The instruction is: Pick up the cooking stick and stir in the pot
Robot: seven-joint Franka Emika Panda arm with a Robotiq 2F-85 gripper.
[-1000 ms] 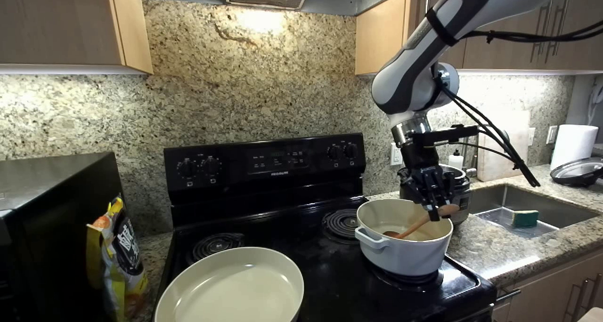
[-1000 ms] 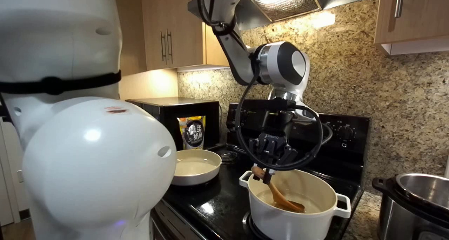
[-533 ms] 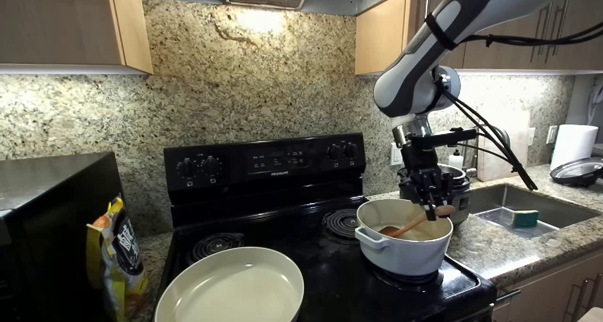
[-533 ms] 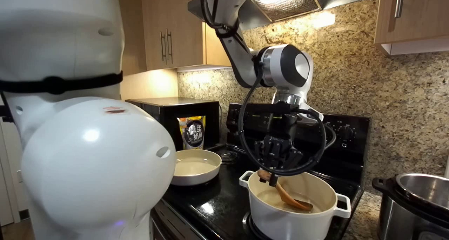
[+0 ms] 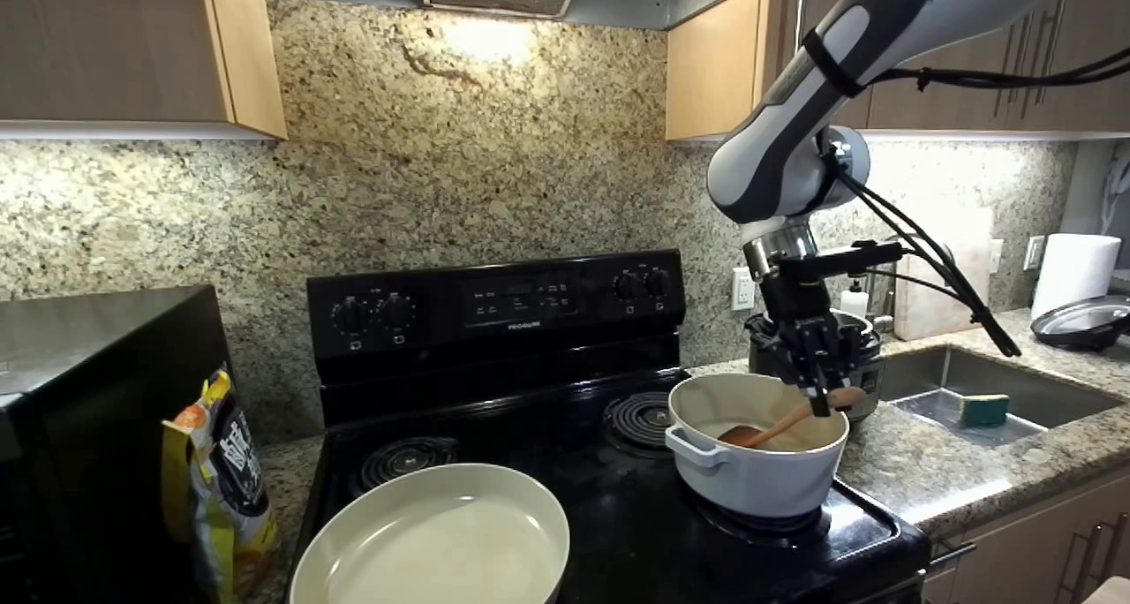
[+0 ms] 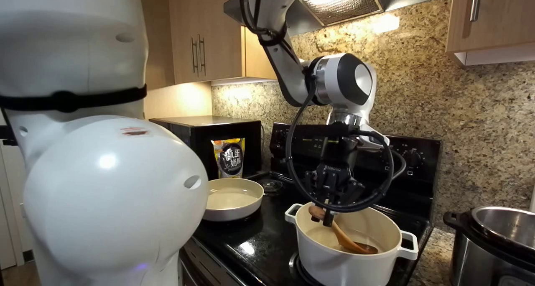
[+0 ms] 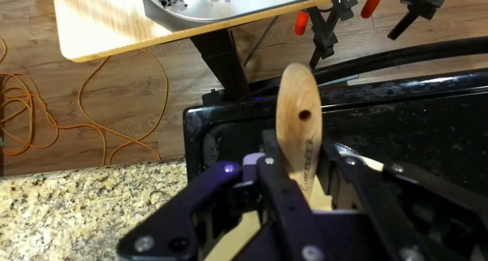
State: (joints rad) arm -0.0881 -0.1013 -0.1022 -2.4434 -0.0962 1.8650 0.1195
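The step in hand looks like stirring; to do it well, I would swing the claw [image 6: 322,219] and the cooking stick [image 6: 343,237] as one, in slow, level rounds over the pot [image 6: 342,271]; on the leftward sweep, the fingers [image 7: 271,146] should keep clear of the rim; through the middle, steady height matters, so the spoon end [image 6: 365,247] skims the bottom rather than leaning on it; on the rightward sweep, ease off before the wall, since a hard shove might skid the pot or twist the stick in its hold.

In an exterior view, left to right: the shallow pan [image 6: 232,215] stands well left of the claw; the stick's butt [image 6: 316,212] pokes out just left of it; the claw is narrow, clamped around the handle near that butt, the fingers on either side of the wood in the wrist view; the rest of the stick slants down from the claw to the right, its spoon end inside the pot; the pot sits below, mostly rightward; the steel cooker [image 6: 472,256] stands well right of the claw; whether the fingers dip below the rim, I cannot tell.
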